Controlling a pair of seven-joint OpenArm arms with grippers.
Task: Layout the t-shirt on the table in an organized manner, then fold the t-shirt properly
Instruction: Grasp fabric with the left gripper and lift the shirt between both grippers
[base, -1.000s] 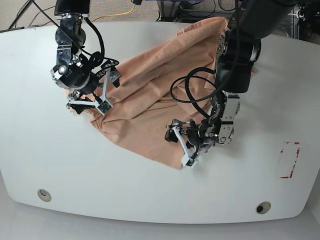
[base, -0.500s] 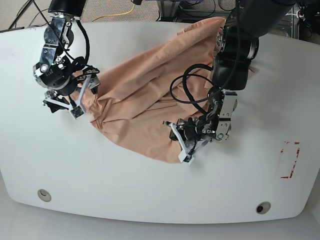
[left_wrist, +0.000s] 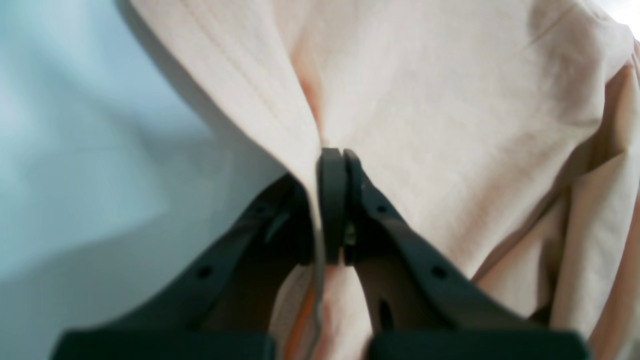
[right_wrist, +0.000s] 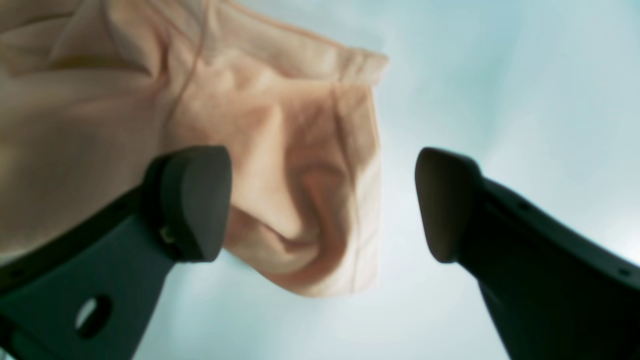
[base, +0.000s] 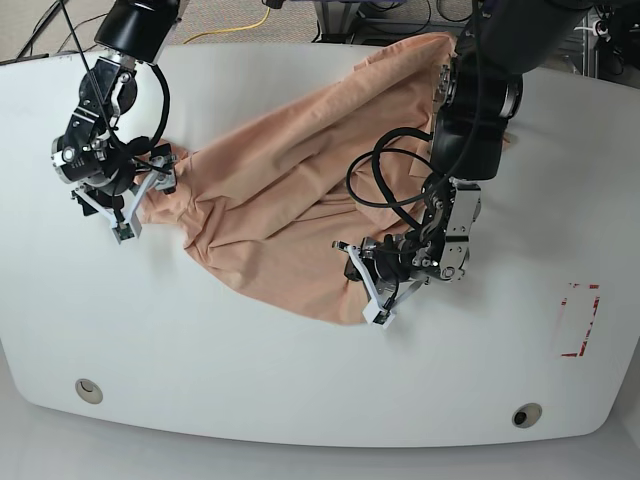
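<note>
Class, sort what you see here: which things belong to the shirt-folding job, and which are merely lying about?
Job:
peach cotton t-shirt
white smooth table
left claw
right claw

Lying about:
red-tape rectangle
round grommet holes
yellow cable

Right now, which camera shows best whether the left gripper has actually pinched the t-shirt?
The left wrist view: the left gripper is shut on a fold of the t-shirt. The base view shows that gripper at the shirt's edge, too small to judge. The right wrist view misses it.
</note>
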